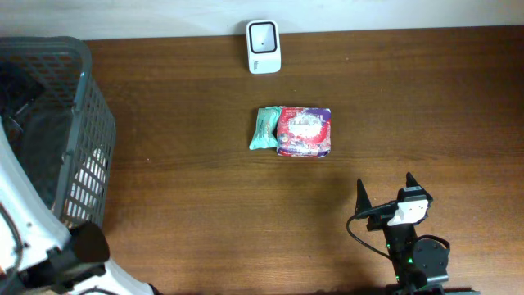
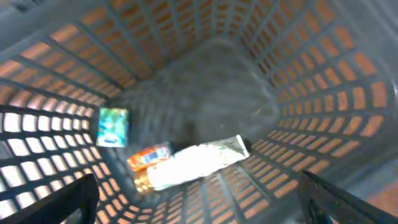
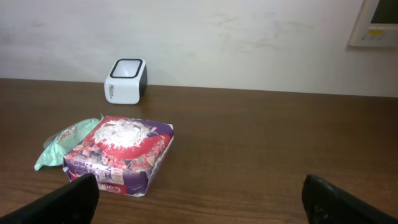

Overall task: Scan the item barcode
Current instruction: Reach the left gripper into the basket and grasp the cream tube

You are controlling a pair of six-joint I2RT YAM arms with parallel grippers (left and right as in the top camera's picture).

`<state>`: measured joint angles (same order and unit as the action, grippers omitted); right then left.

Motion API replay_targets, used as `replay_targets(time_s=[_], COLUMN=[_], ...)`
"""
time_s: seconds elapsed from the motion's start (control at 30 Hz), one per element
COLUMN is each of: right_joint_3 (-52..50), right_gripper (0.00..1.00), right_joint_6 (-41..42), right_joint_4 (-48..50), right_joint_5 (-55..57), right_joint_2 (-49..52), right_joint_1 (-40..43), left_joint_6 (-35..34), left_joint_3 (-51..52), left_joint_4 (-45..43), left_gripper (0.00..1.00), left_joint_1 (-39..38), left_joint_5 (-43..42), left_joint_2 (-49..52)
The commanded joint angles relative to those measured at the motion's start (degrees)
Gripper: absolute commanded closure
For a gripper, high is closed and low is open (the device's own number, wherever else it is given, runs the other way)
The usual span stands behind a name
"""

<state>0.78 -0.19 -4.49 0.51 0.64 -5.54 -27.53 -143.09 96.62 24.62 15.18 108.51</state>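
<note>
Only from the left wrist: packets point(image 2: 199, 163) deep inside the basket point(image 2: 323, 99).

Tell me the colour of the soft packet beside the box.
The soft packet is pale mint green, clearest in the right wrist view.

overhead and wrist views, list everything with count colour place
table: 1, brown, under everything
scanner: 1, white, far edge middle
box: 1, red and purple, table centre
green packet: 1, green, against box, basket side
basket: 1, grey, left end
teal packet: 1, teal, in basket
orange packet: 1, orange, in basket
white pouch: 1, white, in basket by orange packet
left arm: 1, white, over basket, jaws open
right arm: 1, black, near edge, jaws open
</note>
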Motion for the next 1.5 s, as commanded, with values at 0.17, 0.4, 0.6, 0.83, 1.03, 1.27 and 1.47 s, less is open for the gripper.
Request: replay_targets(time_s=[0.17,0.4,0.6,0.83,1.03,1.27,1.47], right_joint_3=[-0.46,-0.46,-0.46,-0.46,-0.46,-0.46,-0.46], right_gripper=[0.01,0.01,0.01,0.01,0.01,0.01,0.01], right_joint_6=[-0.02,-0.02,-0.02,-0.02,-0.02,-0.02,-0.02], right_joint_4=[-0.2,-0.2,-0.2,-0.2,-0.2,-0.2,-0.2], right_joint_5=[0.09,0.09,0.09,0.09,0.09,0.09,0.09], right_joint_2=[-0.28,-0.28,-0.28,-0.28,-0.28,-0.28,-0.28], right_joint_1=[0.37,0.37,0.37,0.37,0.37,0.37,0.37], left_joint_6=[7.85,17.42,30.56,32.41,33.86,33.83,31.01], left_joint_3=[4.81,26.12,38.88,44.35,45.88,45.86,29.83], left_joint_4=[0.11,-6.34,-17.11,-20.44,-21.97,-24.83,-13.18], left_gripper=[0.01,0.01,0.01,0.03,0.06,0.73,1.0], left_joint_1=[9.46,10.54,10.43,10.34,10.08,10.25,10.49], left_joint_5=[-9.42,-10.1,-19.06,-21.42,-21.42,-21.38,-21.49], left_joint_2=[8.57,9.79,9.84,9.97,15.04,18.12,18.12])
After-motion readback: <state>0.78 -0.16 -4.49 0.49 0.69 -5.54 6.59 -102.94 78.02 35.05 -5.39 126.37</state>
